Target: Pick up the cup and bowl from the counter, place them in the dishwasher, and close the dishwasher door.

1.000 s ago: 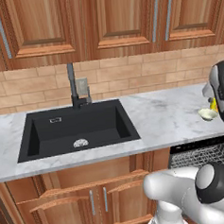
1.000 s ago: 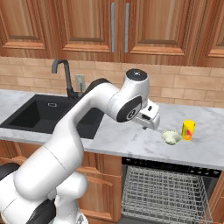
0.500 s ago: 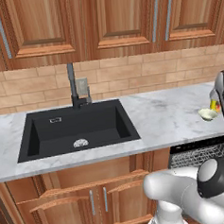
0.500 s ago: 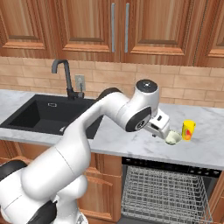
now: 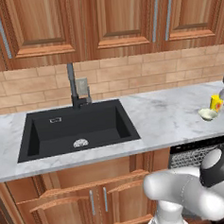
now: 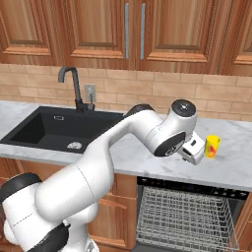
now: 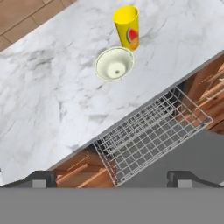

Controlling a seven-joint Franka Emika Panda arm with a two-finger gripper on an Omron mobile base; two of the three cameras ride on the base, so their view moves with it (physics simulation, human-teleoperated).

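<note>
i look down on the counter (image 7: 52,87). it is long and made of white and grey stone with wavy lines in it. a black sink (image 5: 77,128) sits down in it on the far left side, with a dark tap (image 5: 73,86) standing at the back edge. on the right part of the stone stand two small things. one is the yellow cup (image 7: 127,27) with a red mark on its side, and it stands up straight. the other is the pale bowl (image 7: 114,64), open side up. the bowl sits just beside the cup, nearer the front edge.
</note>
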